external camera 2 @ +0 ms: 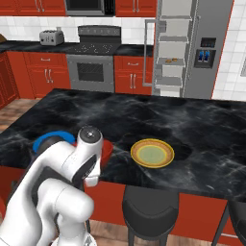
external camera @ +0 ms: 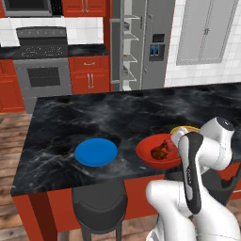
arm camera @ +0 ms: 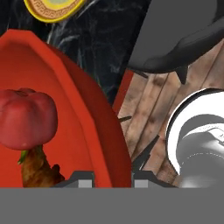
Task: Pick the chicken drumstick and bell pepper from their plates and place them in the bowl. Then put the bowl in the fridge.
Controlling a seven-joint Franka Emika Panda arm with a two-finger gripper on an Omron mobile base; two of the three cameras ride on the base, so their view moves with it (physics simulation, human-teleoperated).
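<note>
End effector (arm camera: 113, 181) astride upright bowl (arm camera: 78, 109) rim

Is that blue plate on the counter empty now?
Empty. The blue plate lies bare on the counter, while the bell pepper and chicken drumstick sit in the red bowl.

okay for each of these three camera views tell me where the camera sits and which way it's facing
Left base view: behind the arm's left, facing the bowl, blue plate, fridge; arm lower right.
Right base view: behind its right, facing the yellow plate; arm lower left.
Hand view: on the hand, over the bowl rim, bell pepper, chicken drumstick; jaws open.
Shared: island, bowl.
</note>
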